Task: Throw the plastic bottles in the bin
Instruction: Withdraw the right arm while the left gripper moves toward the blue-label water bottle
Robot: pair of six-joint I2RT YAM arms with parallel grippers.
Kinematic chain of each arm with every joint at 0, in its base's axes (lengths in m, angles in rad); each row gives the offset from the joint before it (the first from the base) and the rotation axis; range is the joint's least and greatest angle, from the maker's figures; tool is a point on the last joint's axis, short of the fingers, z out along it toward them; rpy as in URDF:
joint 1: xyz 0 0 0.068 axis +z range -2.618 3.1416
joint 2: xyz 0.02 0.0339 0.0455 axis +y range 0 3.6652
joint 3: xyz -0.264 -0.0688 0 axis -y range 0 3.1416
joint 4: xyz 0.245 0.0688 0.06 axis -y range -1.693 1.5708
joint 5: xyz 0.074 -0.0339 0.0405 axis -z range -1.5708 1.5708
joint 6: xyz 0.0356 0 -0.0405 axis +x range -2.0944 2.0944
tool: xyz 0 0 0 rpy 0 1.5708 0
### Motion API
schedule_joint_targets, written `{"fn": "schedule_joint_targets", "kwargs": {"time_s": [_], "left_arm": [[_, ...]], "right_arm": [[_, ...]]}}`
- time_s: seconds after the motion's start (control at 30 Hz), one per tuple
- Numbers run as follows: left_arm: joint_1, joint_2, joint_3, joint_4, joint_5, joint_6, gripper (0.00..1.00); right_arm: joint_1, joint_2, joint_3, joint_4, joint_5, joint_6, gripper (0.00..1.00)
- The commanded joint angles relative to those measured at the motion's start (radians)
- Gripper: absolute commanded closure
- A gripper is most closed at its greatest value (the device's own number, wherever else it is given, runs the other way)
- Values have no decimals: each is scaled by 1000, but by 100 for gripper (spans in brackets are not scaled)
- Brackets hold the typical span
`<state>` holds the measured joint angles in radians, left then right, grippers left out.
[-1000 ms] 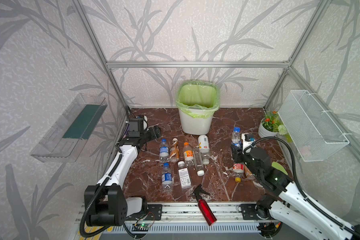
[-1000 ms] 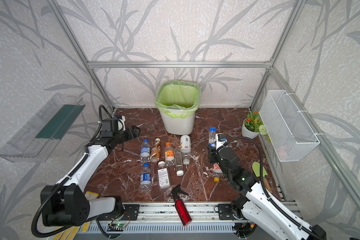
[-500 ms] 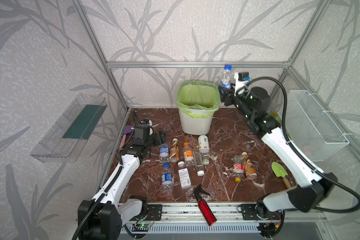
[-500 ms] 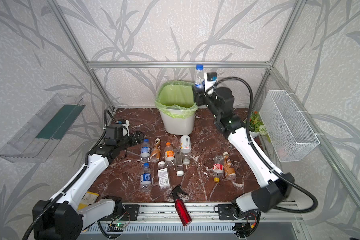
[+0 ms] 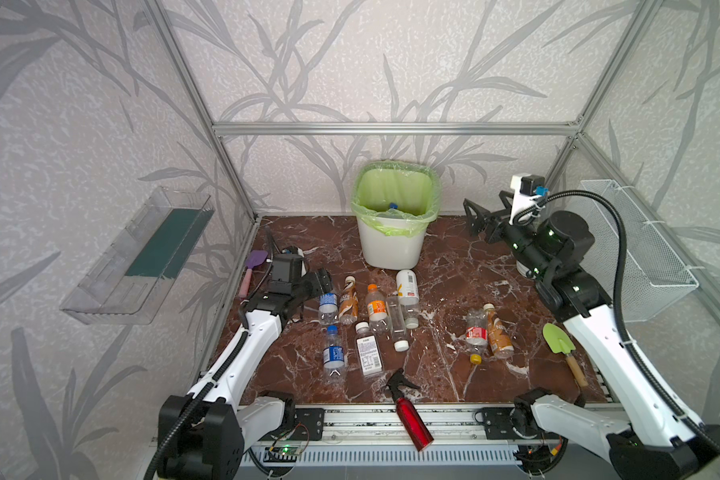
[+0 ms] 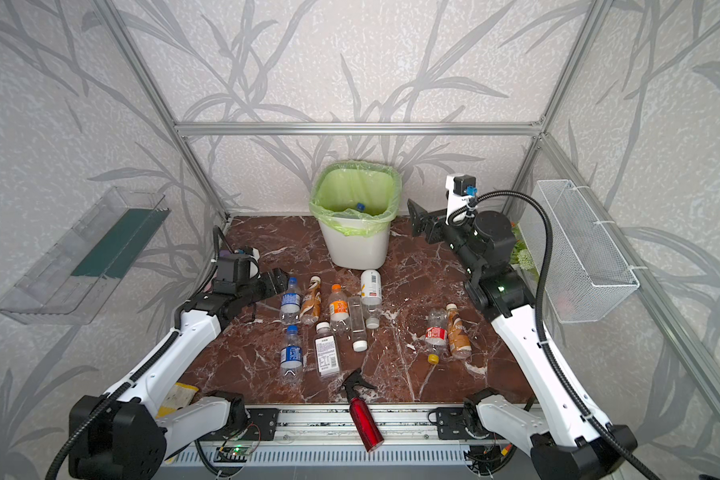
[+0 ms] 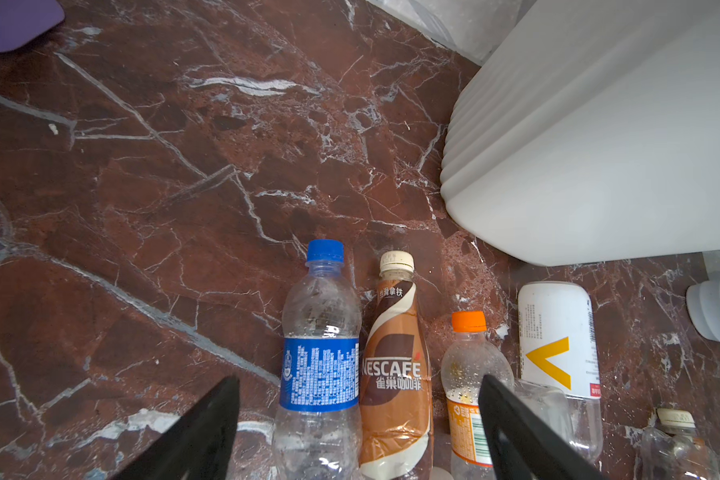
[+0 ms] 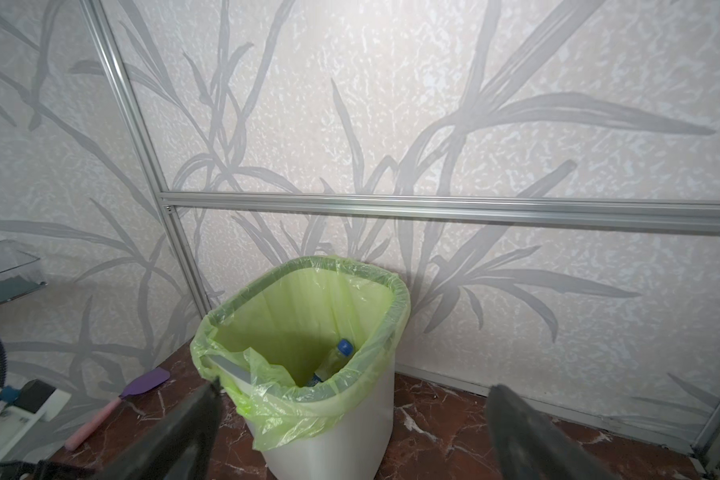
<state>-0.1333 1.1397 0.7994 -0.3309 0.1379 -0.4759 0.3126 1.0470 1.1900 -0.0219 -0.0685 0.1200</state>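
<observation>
**One bottle binned, left arm set up for a pick**

Dark red marble tabletop (image 5: pixel 454 266) in a leaf-papered booth. The bin (image 5: pixel 391 249) stands against the back wall. One blue-capped bottle (image 8: pixel 338 353) lies inside it, leaning on the liner. Nine more by my count lie on the marble on the robot side of the bin.

Right gripper (image 8: pixel 355 385): jaws spread wide, nothing between them. It's raised beside the bin's rim on the right-arm side, looking into the opening.

Left gripper (image 7: pixel 357 380): jaws apart, empty, low over the row just in front of the bin, toward its left-arm side. In the left wrist view the jaws bracket two bottles at once, the blue-label bottle (image 7: pixel 321 365) and the coffee bottle (image 7: pixel 395 365). They lie touching side by side, caps toward the bin.

My read is that the step in hand is the left pick. To do it well:
- Shift off the coffee bottle so only the blue-label one sits between the jaws.
- Close on the labelled mid-body, not the neck. The thin clear plastic will likely squash and slip.
- Lift above the bin's liner rim before crossing, and let go over the middle of the opening.
- Right arm: take the red-label bottle (image 5: pixel 474 332) and the second coffee bottle (image 5: pixel 497 332), farther from the bin on its own side. That should keep the arms from meeting over the bin.
- Leave the red spray bottle (image 5: pixel 410 415).
</observation>
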Motion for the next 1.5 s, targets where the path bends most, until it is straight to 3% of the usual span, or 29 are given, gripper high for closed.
{"fn": "schedule_joint_targets", "kwargs": {"time_s": [0.0, 0.27, 0.73, 1.07, 1.47], "left_arm": [[-8, 21, -30, -1, -23, -24, 11], [-9, 112, -62, 28, -29, -20, 11], [-60, 301, 1, 51, -52, -24, 15], [-68, 397, 29, 85, -78, -23, 23], [-68, 433, 41, 85, -111, -9, 40]], "right_arm": [[-43, -12, -129, -47, 12, 57, 1], [-49, 36, -311, -83, -83, 184, 1], [-49, 126, -447, 4, -103, 231, 1], [-49, 145, -474, 8, -91, 233, 0], [-48, 154, -488, 17, -78, 238, 0]]}}
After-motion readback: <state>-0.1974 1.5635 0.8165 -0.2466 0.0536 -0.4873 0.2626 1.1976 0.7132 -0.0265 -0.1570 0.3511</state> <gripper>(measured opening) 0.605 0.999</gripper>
